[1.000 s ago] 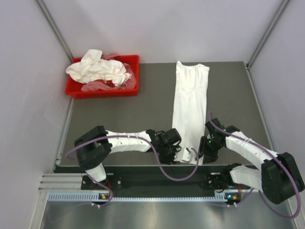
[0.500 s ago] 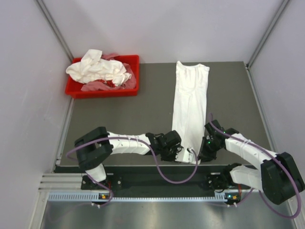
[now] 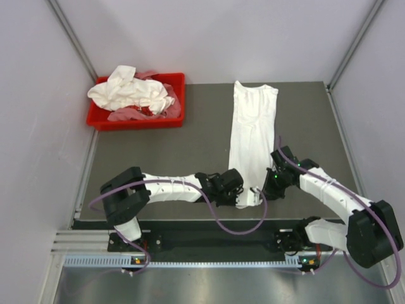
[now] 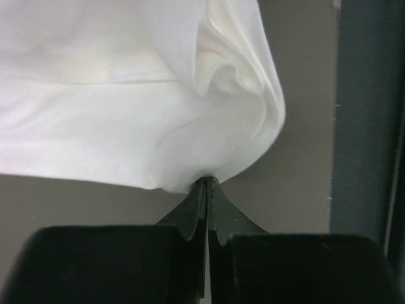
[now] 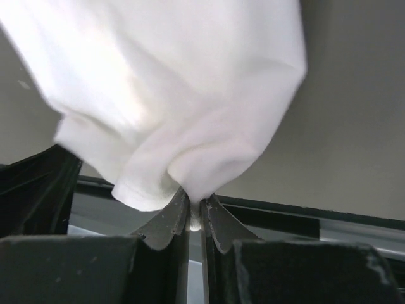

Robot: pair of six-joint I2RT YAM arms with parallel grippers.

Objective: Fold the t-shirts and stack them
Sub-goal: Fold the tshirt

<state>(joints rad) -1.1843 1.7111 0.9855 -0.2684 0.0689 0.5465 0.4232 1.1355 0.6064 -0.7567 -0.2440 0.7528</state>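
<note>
The right gripper has drawn the near hem up-frame: left gripper (image 4: pixel 206 185) is shut empty at the edge of, and right gripper (image 5: pixel 193 201) clamps, the long folded white cotton t-shirt (image 3: pixel 253 130), which lies lengthwise from lower centre to upper centre-right on the dark grey table (image 3: pixel 164 152)

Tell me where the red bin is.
In the top view, the red bin sits at the far left corner of the table, holding crumpled shirts, left of the long folded shirt.

No legible text or markings anywhere.
</note>
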